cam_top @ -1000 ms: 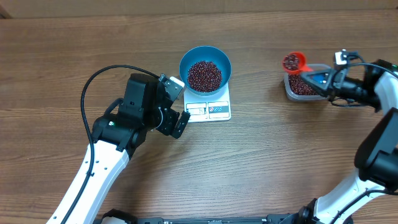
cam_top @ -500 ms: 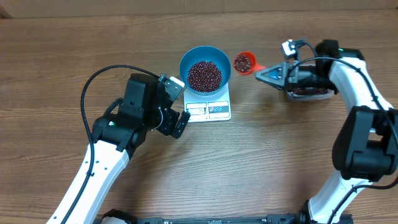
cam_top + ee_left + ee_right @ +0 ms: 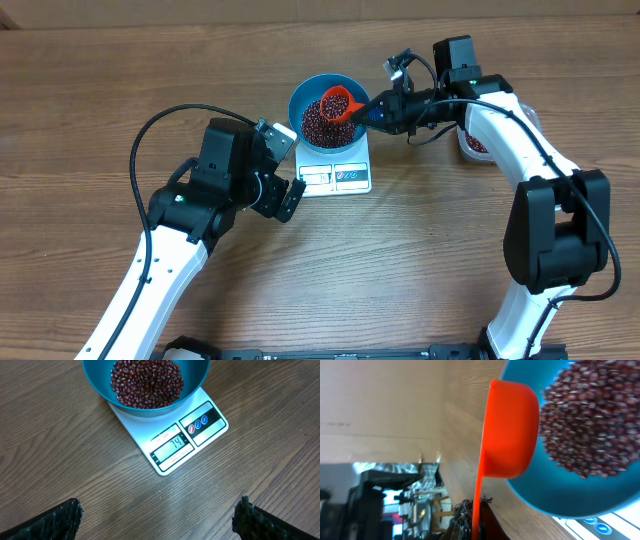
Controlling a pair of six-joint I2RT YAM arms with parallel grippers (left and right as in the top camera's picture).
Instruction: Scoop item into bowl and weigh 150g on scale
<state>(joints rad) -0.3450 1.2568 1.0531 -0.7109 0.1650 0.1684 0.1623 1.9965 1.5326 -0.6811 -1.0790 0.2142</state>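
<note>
Beans (image 3: 326, 122) fill blue bowl (image 3: 196, 380) on scale (image 3: 172, 446); right pincer (image 3: 375, 109) grips level scoop (image 3: 338, 101), left pincer (image 3: 160, 518) gapes.

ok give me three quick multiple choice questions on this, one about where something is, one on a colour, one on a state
1. Where does the blue bowl stand?
A. on top of the scale
B. beside the scale, not touching it
C. under the scale

2. What colour is the scoop over the bowl?
A. green
B. white
C. orange-red

3. How is the left gripper?
A. shut on the scoop
B. open, holding nothing
C. shut on the bowl's rim

Answers:
1 A, the bowl covers the scale's far end and only the display end shows.
2 C, the right wrist view shows it orange-red against the dark beans.
3 B, its fingers stand wide apart with nothing gripped between them.
</note>
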